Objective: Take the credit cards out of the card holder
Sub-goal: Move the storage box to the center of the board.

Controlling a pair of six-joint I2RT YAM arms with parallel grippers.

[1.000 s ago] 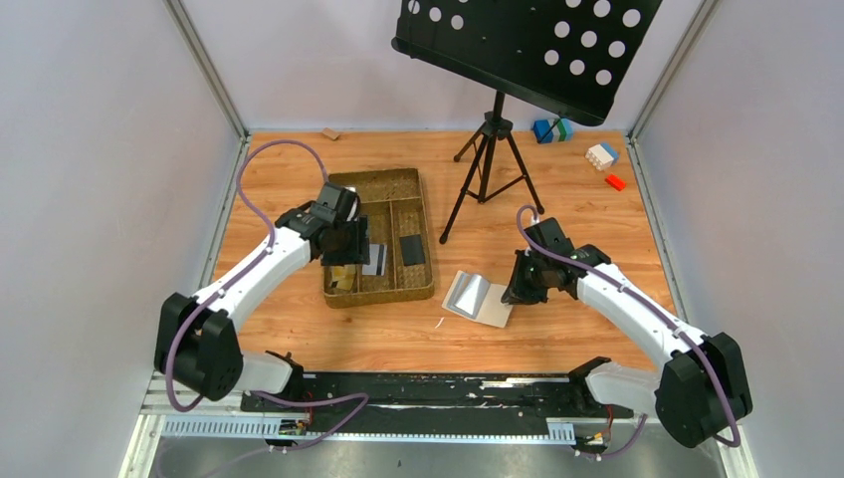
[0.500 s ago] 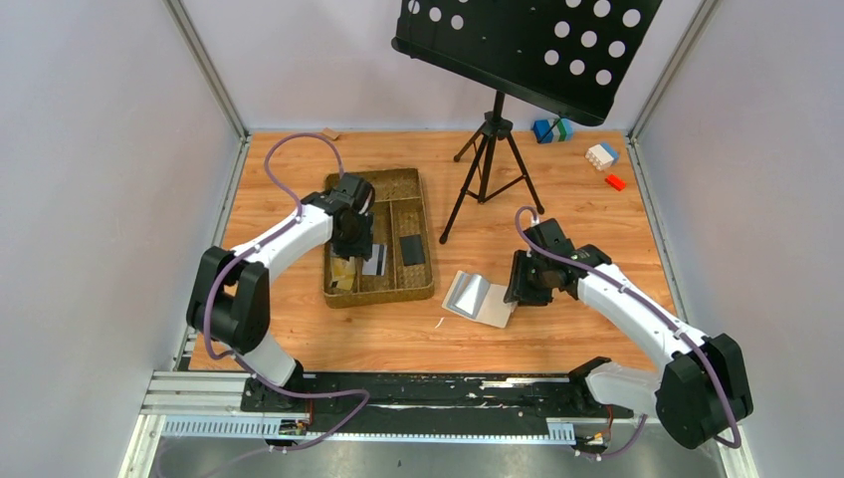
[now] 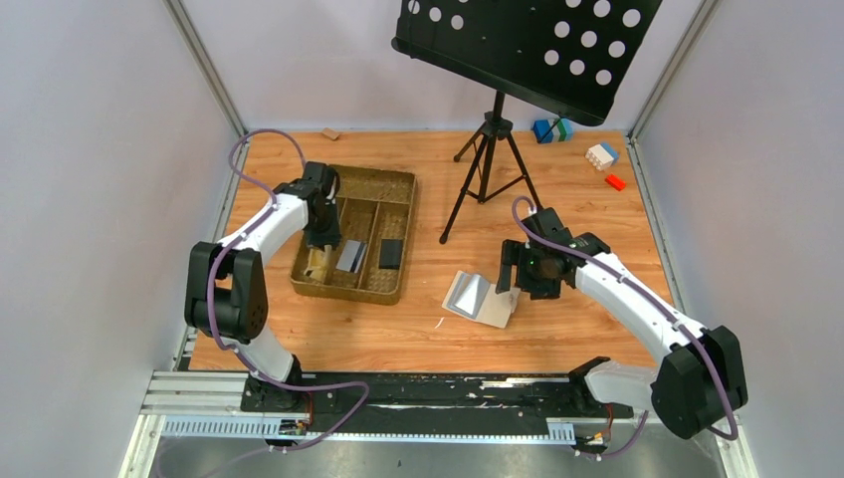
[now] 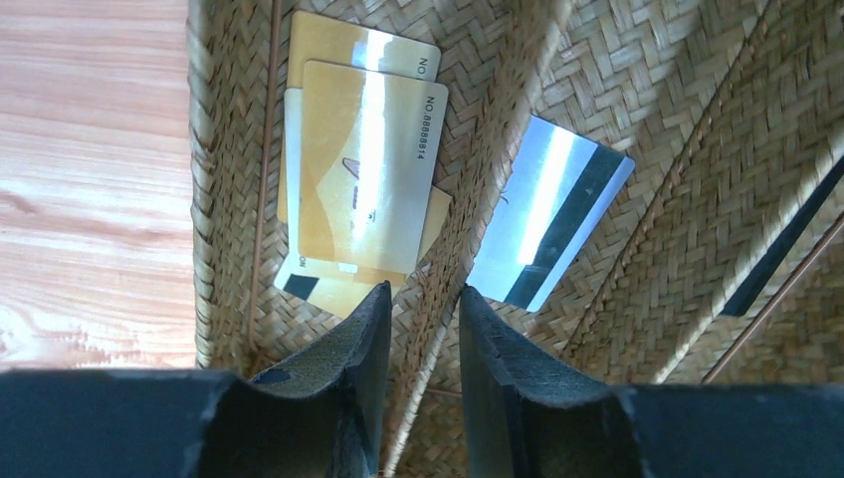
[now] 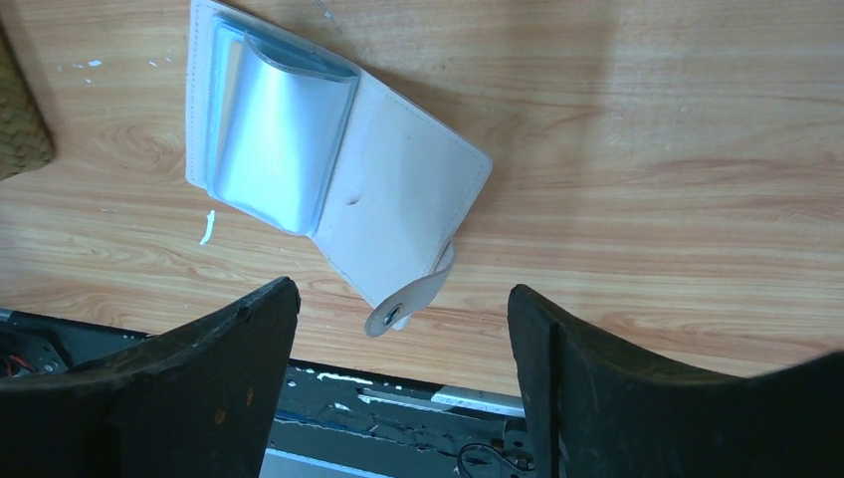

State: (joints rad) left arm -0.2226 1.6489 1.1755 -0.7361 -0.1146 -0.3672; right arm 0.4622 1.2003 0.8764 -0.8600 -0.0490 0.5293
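The cream card holder (image 3: pixel 478 297) lies open on the wood table, its silver-blue sleeves (image 5: pixel 274 129) facing up and its tab (image 5: pixel 413 299) curling toward me. My right gripper (image 3: pixel 518 269) hovers just right of it, open (image 5: pixel 400 289), holding nothing. The credit cards lie in the woven tray (image 3: pixel 398 184): orange-yellow ones (image 4: pixel 363 169) in the left compartment, a silver-grey one with a dark stripe (image 4: pixel 552 224) in the middle, a black one (image 3: pixel 390 253) to the right. My left gripper (image 4: pixel 424 291) straddles the tray's divider (image 4: pixel 478 169), its fingers closed against both sides.
A black music stand (image 3: pixel 527 45) on a tripod (image 3: pixel 488 169) stands behind the holder. Toy blocks (image 3: pixel 602 154) sit at the back right and a small wooden block (image 3: pixel 330 133) at the back left. A metal rail (image 3: pixel 428 388) runs along the near edge.
The woven tray slid left and turned along with my left gripper, which narrowed onto the divider. My right gripper opened wide and drew slightly back from the card holder.
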